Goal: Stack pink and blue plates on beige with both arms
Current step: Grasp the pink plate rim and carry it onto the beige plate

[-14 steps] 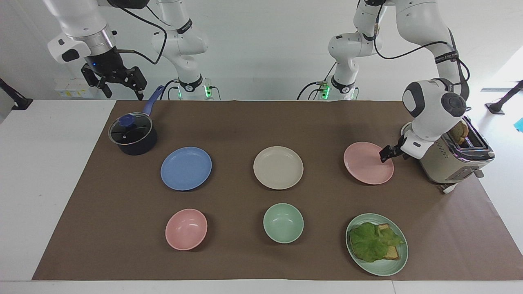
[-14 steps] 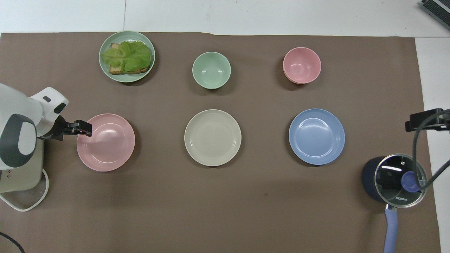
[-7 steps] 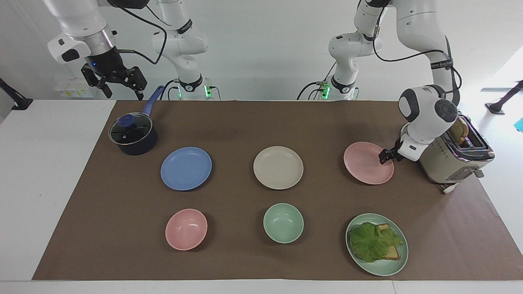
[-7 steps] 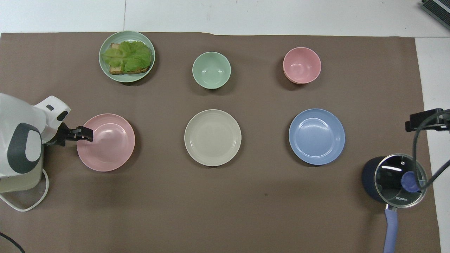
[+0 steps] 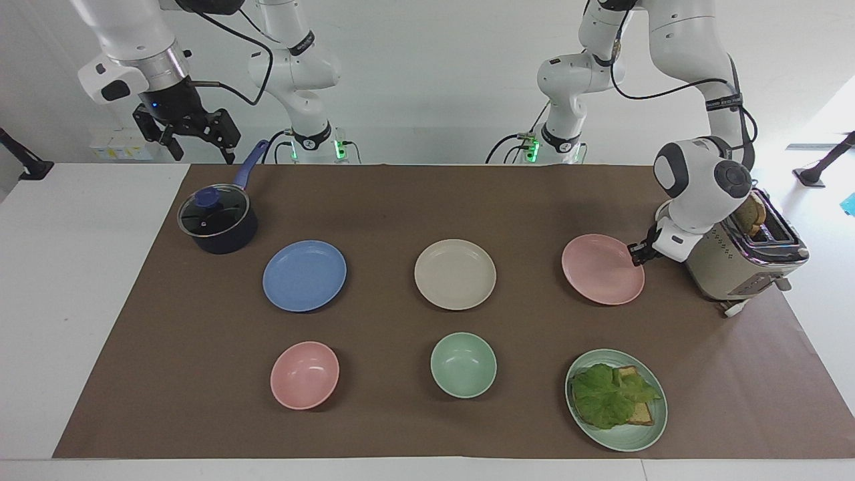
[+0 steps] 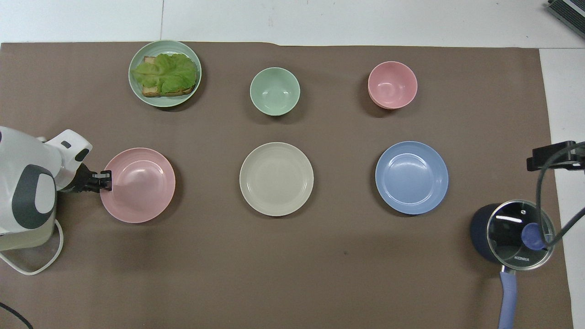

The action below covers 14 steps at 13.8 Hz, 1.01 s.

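Pale pink plate lies flat; left pincer clamps its rim

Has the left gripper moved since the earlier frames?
Yes. The left gripper came down onto the rim of the round pink plate.

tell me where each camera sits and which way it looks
Facing view: high across the table, looking back at the robots; both arms show in part, the left hand shut on the pink plate, the right hand open above the pot.
Overhead view: above the robots' end, looking steeply down; the left hand and wrist show.
Both share the cream plate and blue plate.
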{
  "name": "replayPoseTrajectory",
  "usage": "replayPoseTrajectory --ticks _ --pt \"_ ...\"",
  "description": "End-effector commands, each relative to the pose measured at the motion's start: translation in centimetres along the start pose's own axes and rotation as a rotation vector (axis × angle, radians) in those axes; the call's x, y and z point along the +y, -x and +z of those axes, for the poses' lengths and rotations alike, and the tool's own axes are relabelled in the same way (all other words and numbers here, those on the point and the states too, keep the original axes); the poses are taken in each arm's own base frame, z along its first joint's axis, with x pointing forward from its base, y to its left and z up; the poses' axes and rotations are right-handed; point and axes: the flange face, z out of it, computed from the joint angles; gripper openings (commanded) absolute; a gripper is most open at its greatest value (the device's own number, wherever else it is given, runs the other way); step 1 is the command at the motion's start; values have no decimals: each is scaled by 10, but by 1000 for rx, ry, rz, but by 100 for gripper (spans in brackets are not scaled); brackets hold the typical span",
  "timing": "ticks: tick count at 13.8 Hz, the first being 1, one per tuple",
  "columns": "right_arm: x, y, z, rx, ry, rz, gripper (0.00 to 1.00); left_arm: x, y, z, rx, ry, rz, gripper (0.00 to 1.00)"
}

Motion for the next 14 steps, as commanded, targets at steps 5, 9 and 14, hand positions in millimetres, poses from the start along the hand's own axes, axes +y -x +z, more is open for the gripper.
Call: replayPoseTrajectory --ticks 5,9,14 --pt "3 4 0 -5 1 -14 100 16 -5 -90 -86 60 -2 0" --pt "3 4 0 -5 3 -12 100 82 3 -112 -73 196 -97 0" --pt "2 4 0 -5 1 -16 100 175 23 -111 -66 267 -164 0"
